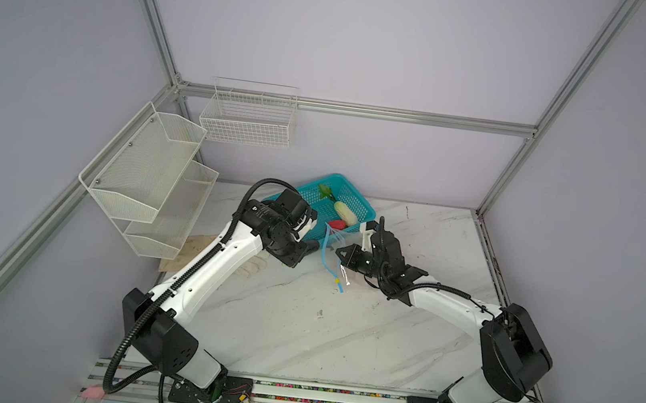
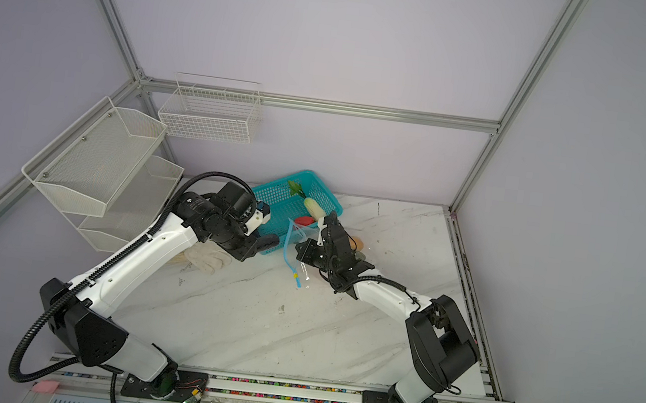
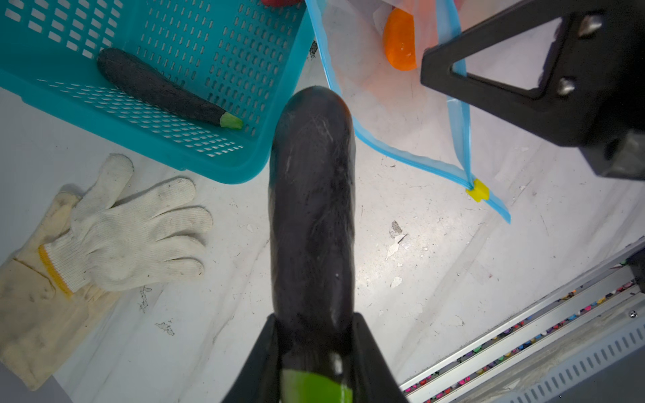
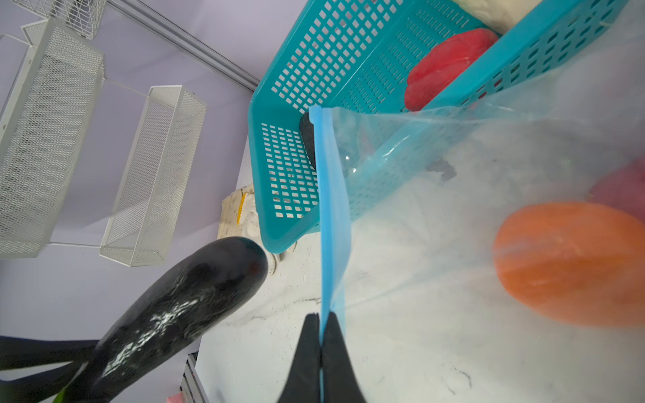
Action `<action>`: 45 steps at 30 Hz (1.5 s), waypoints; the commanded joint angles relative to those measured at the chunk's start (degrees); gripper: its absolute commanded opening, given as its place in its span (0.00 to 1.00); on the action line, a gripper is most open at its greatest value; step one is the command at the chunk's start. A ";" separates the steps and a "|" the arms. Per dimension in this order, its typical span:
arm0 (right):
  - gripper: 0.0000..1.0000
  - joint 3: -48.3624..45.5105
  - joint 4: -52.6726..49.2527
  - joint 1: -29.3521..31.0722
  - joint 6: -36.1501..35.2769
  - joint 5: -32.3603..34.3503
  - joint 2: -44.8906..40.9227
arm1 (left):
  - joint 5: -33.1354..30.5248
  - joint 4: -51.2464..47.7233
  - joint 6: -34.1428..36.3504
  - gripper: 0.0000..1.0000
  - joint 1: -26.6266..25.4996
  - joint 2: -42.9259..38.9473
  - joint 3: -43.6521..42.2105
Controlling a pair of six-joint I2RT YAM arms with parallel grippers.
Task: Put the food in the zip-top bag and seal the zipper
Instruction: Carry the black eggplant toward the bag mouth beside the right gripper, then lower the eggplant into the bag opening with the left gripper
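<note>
The left claw [image 3: 314, 326] is pinching a dark eggplant [image 3: 312, 209] by its green stem end, one finger on each side. The eggplant sticks straight out from the jaws, above the table [image 1: 297, 325]. Its rounded tip is near the open mouth of the bag [image 3: 384, 104] and beside the near corner of the basket [image 3: 209, 164]. None of it is inside the bag. Whether the tip touches the plastic cannot be told.

The right claw [image 4: 320, 349] is pressed together on the blue zipper strip [image 4: 331, 209], holding one side of the bag's mouth up. The other side of the strip runs lower, toward the table, so the mouth gapes. The two sides meet at the yellow slider [image 3: 477, 190], which sits at the end of the strip nearest the arm bases in both top views [image 1: 337, 281].

Inside the bag, seen through the clear plastic, lie an orange piece [image 4: 572, 261] and a pink piece [image 4: 621, 192] beside it.

The teal basket stands just behind the bag, against the back edge of the table. It holds a smaller dark eggplant [image 3: 160, 90], a red piece [image 4: 450, 66], a white cabbage [image 1: 345, 212] and a green piece [image 1: 324, 191].

A white glove [image 3: 132, 237] lies flat on the table next to the basket, under the left arm in a top view [image 2: 207, 259].
</note>
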 commanded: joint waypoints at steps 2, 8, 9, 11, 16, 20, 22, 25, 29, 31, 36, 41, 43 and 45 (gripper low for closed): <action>0.00 1.14 1.66 -0.29 -0.84 -0.77 -0.77 | 3.55 1.08 1.10 0.22 -0.40 -0.81 5.50; 0.00 1.03 1.63 -0.31 -1.17 -1.15 -1.74 | 5.95 3.88 1.67 0.21 -0.40 1.33 6.23; 0.00 0.98 1.68 -0.29 -1.18 -1.12 -1.93 | 6.13 4.16 1.86 0.21 -0.40 1.66 6.34; 0.00 1.02 1.54 -0.29 -1.28 -1.25 -2.29 | 6.78 5.01 2.09 0.21 -0.40 2.45 6.48; 0.00 1.05 1.42 -0.29 -1.45 -1.44 -3.16 | 7.27 6.51 2.73 0.21 -0.40 4.34 6.71; 0.00 1.10 1.33 -0.20 -1.44 -1.64 -3.95 | 7.89 7.22 2.75 0.21 -0.40 5.84 7.33; 0.00 1.00 1.33 -0.16 -1.47 -1.74 -4.31 | 8.26 7.68 2.65 0.20 -0.40 6.62 7.84; 0.00 0.99 1.31 -0.07 -1.58 -1.96 -4.66 | 8.91 8.57 2.39 0.20 -0.52 7.75 8.96; 0.00 0.81 1.33 0.15 -1.44 -1.93 -5.09 | 9.44 10.04 2.34 0.21 -1.00 9.00 10.66; 0.00 0.78 1.33 0.28 -1.48 -1.86 -5.32 | 9.65 10.35 2.35 0.21 -1.14 9.98 11.74; 0.00 0.92 0.98 0.41 -1.52 -1.63 -5.97 | 9.70 10.40 2.75 0.21 -1.83 12.81 14.11; 0.00 0.71 0.71 0.67 -1.62 -1.39 -6.64 | 9.96 10.40 3.36 0.21 -2.20 14.94 14.90; 0.00 0.67 0.80 0.68 -1.65 -1.34 -6.77 | 10.03 10.36 3.44 0.21 -2.27 15.52 15.13; 0.00 0.62 0.80 0.75 -1.66 -1.34 -6.86 | 9.93 10.39 3.44 0.21 -2.51 15.98 15.27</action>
